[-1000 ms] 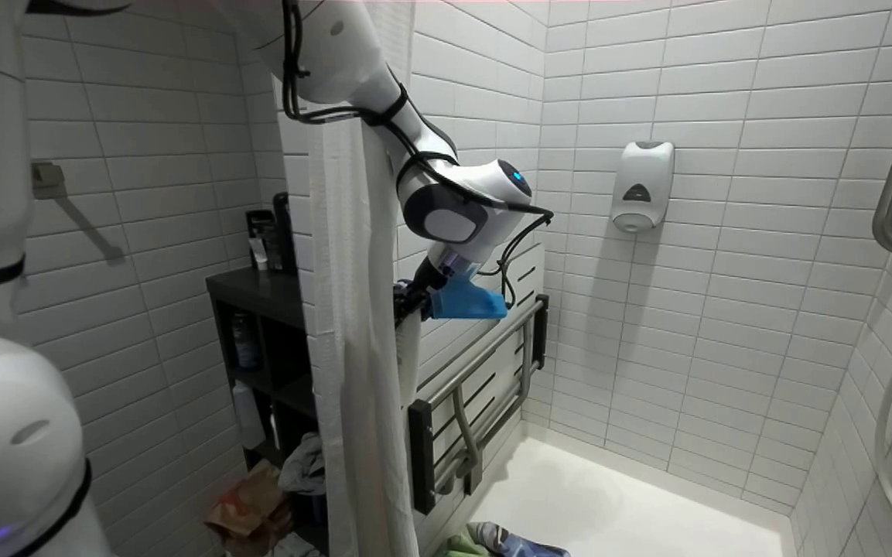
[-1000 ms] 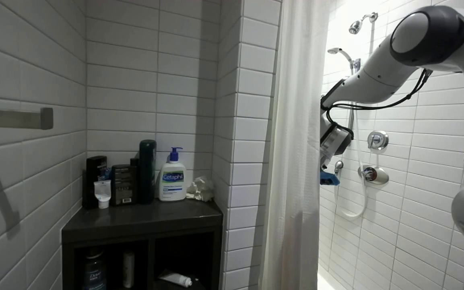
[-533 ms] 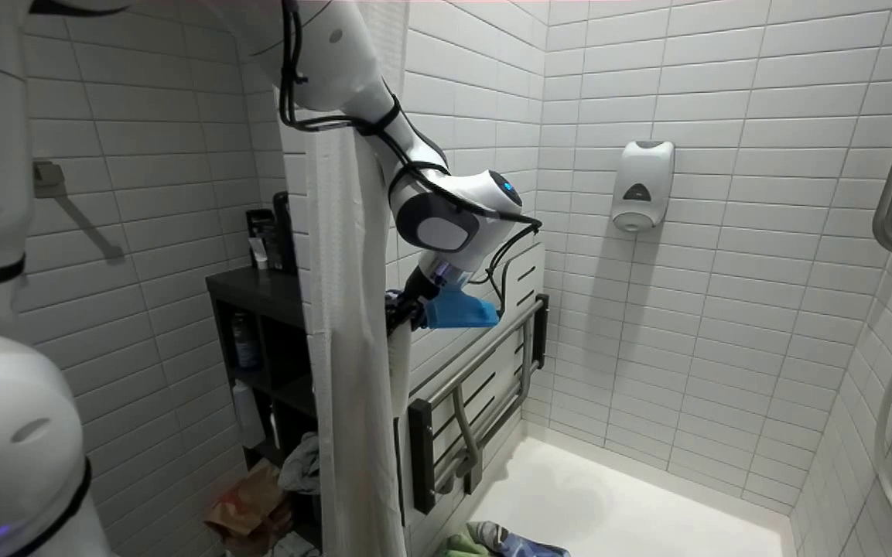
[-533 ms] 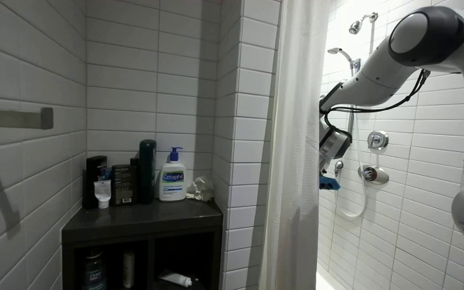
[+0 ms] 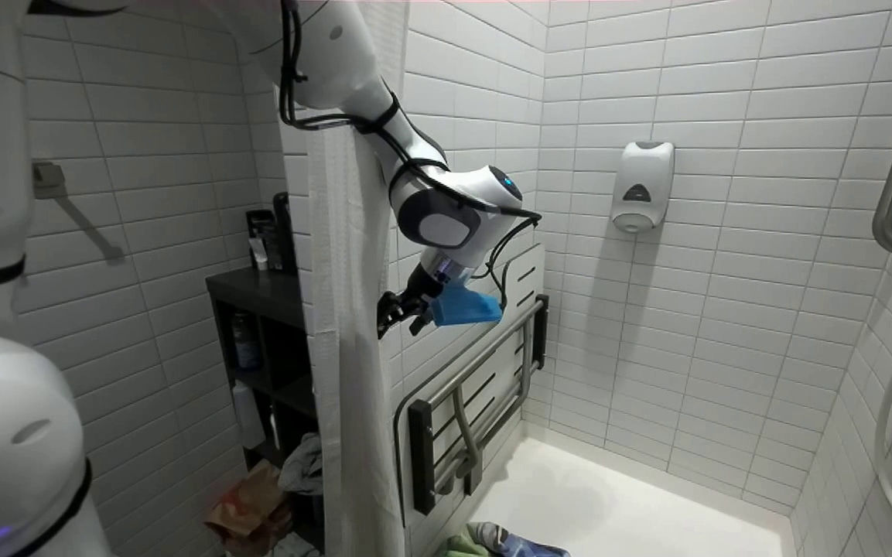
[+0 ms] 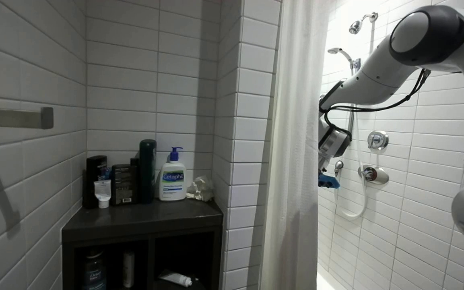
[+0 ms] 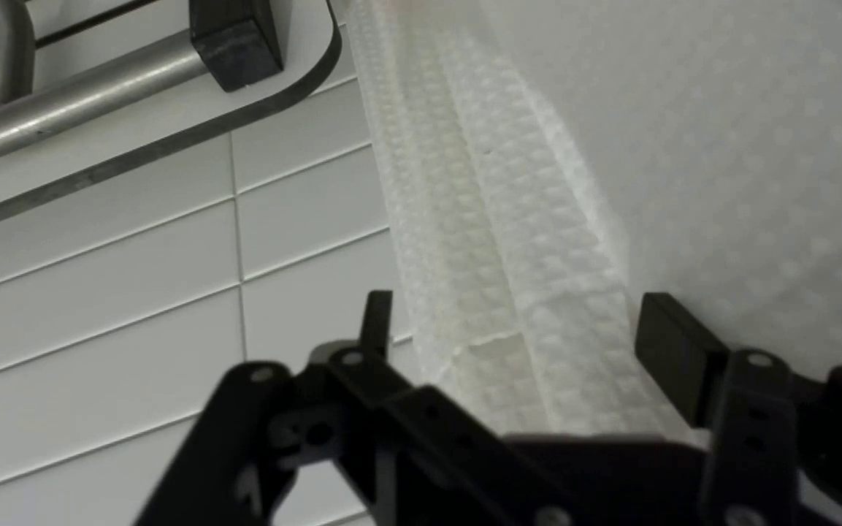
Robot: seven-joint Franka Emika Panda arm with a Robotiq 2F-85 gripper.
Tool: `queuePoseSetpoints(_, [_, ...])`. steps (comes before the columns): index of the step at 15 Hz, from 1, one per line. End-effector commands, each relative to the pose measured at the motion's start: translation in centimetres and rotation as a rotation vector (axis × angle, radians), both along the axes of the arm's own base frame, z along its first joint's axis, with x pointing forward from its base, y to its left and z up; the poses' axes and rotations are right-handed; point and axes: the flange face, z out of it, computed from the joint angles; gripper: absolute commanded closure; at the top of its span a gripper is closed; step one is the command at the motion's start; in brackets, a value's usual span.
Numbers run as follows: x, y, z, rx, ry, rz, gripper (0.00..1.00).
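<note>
White shower curtain [image 7: 464, 204] hangs right at the wide-spread claw [image 7: 519, 343], showing through the gap, apparently unpinched. Grab-or-release step, I'd guess: gripping needs closing around it, releasing just backing off.

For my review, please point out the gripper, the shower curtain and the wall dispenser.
Gripper [image 7: 519, 321]: wrist view, midway between the fingertips.
Shower curtain [image 6: 294, 145]: an exterior view, on its hanging folds.
Wall dispenser [image 5: 644, 174]: an exterior view, on its front casing.

white shower curtain [image 6: 292, 161] — dimpled, loose, in long vertical folds — just beside a tiled wall [image 6: 251, 151]
</note>
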Motion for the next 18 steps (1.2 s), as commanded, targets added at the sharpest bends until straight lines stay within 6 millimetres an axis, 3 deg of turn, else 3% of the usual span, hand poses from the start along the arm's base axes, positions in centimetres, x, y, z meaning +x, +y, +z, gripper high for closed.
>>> queuePoseSetpoints(1, [-1.4,-3.2,2.7,-0.072,-0.038,0.008,0.0])
queuePoseSetpoints(6, [-7.6,-11.3,9.4,-0.269,-0.085,-0.036,0.0])
queuePoseSetpoints(10, [-12.9,-17.6,17.3,-0.341,-0.177,-0.209,0.0])
queuePoseSetpoints(15, [-21.7,-22.8,27.2,-0.324,-0.251,-0.361,0.0])
queuePoseSetpoints(18, [-28.0,-24.6,32.9,-0.288,-0.247,-0.391,0.0])
